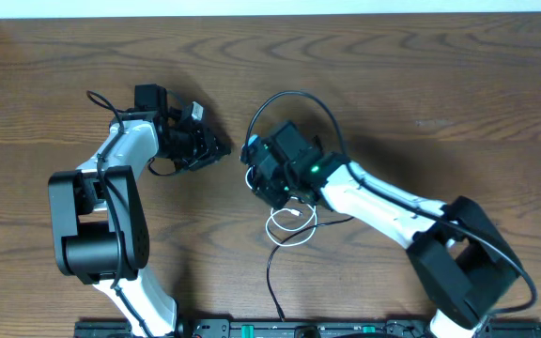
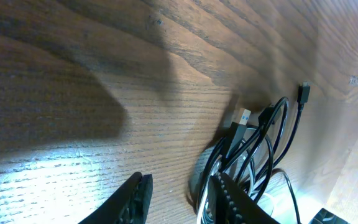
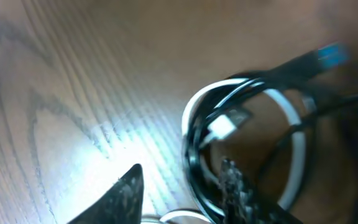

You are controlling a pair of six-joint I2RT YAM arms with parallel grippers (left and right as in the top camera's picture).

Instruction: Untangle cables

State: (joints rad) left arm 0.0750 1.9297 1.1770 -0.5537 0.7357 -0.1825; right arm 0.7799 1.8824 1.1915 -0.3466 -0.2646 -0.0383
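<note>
The cables lie tangled mid-table: a white cable [image 1: 287, 230] curls in small loops in front of the right wrist. My left gripper [image 1: 219, 150] is open just left of the tangle. In the left wrist view the left gripper [image 2: 179, 196] has bare wood between its fingers, and the black loops [image 2: 284, 124] and a blue-tipped plug [image 2: 244, 117] lie beyond its right finger. My right gripper [image 1: 255, 174] hovers over the tangle. The right gripper [image 3: 179, 186] is open, with black strands [image 3: 191, 146] and the white cable [image 3: 297, 143] around its right finger.
A black strand [image 1: 272, 282] trails from the tangle toward the near table edge. A second small black plug [image 2: 303, 92] lies at the far side of the loops. Bare wooden tabletop [image 1: 440, 75] surrounds the tangle on all sides.
</note>
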